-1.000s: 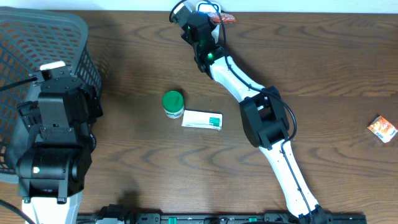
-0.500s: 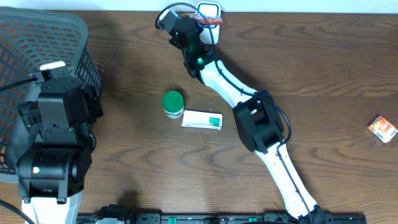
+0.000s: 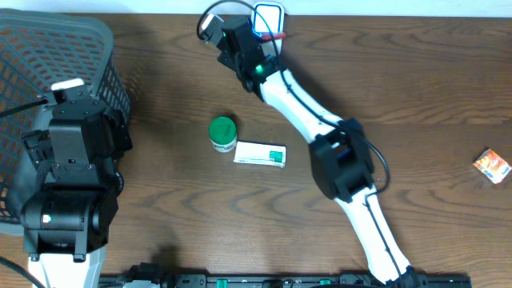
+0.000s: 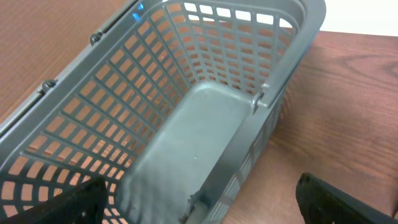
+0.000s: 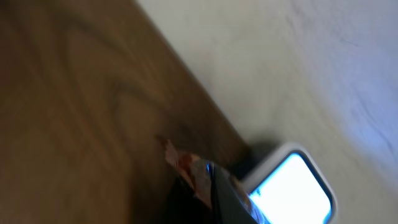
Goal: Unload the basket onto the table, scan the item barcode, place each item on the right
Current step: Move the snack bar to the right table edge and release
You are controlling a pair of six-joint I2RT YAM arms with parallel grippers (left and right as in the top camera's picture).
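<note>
Orange packet (image 5: 185, 163): pinched in the closed right gripper (image 3: 266, 35) at the table's far edge, just beside the scanner (image 3: 268, 15), whose face glows blue. The packet's printing is too blurred to read.

Surface: a dark brown wood-grain table (image 3: 432, 88), with a pale, plain surface beyond its far edge.

Count: two orange packets, the second (image 3: 491, 165) lying near the right edge; one green-lidded jar (image 3: 222, 133) and one white-and-green box (image 3: 260, 154), touching at mid-table; one grey mesh basket (image 4: 186, 81) at the left edge.

The left gripper (image 4: 205, 208) hangs over the basket, fingers spread wide and holding nothing.

Since the earlier frame, the right wrist has shifted left and uncovered the scanner's face. Everything else is unmoved.
</note>
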